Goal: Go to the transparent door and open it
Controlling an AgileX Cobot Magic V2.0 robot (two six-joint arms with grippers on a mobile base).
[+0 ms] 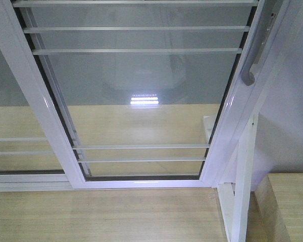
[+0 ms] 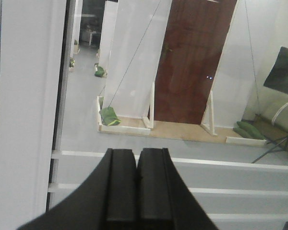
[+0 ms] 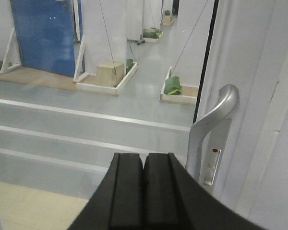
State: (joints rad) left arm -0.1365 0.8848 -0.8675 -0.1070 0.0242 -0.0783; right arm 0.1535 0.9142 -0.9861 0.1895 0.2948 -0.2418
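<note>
The transparent door (image 1: 141, 101) fills the front view: clear glass in a white frame with thin white bars across it. Its curved grey handle (image 1: 252, 55) is on the right edge, and shows close in the right wrist view (image 3: 212, 125). My right gripper (image 3: 143, 160) is shut and empty, just left of and below the handle, not touching it. My left gripper (image 2: 136, 155) is shut and empty, facing the barred glass near the door's left frame post (image 2: 31, 110). Neither gripper shows in the front view.
A second barred glass panel without handle (image 1: 12, 121) lies left. A white upright post (image 1: 242, 186) and wooden ledge (image 1: 288, 206) stand at right. Wood floor (image 1: 106, 214) lies in front. Beyond the glass are white panels, a brown door (image 2: 197, 57), a blue door (image 3: 45, 33).
</note>
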